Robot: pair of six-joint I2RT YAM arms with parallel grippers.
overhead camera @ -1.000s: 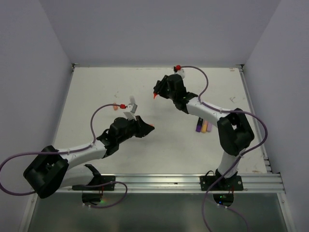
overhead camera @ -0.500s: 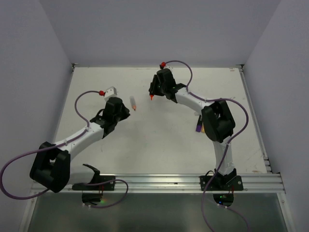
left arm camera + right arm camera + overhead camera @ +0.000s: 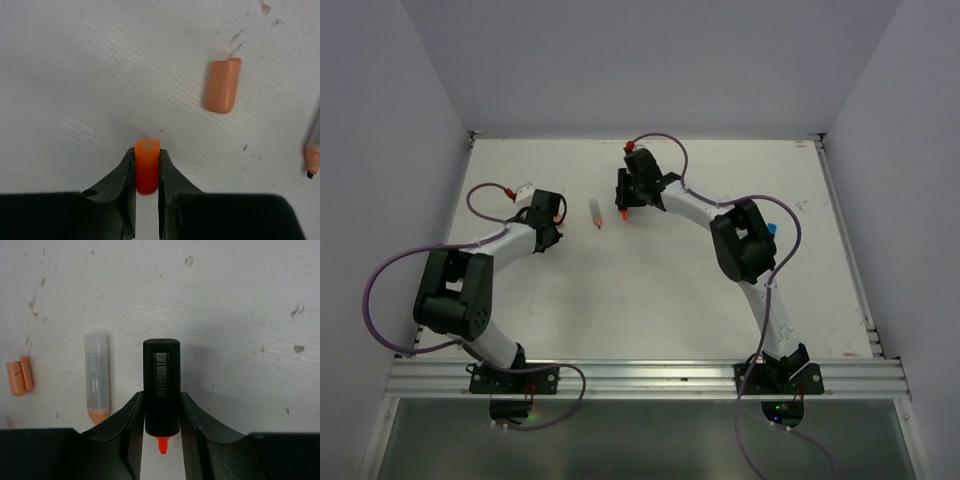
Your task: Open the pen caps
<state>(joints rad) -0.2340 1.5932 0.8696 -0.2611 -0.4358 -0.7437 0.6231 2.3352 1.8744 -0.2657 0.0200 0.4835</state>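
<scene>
White table (image 3: pixel 670 290): left gripper (image 3: pixel 147 159) pinches orange cap (image 3: pixel 147 167); right gripper (image 3: pixel 162 407) clamps highlighter (image 3: pixel 161 372), partly hidden between jaws.

left hand (image 3: pixel 147 156) with orange cap (image 3: pixel 147 167) swung left, farther out; right hand (image 3: pixel 161 407) with highlighter (image 3: pixel 161 375) shifted left, nearer peach pen (image 3: pixel 97 377)
</scene>
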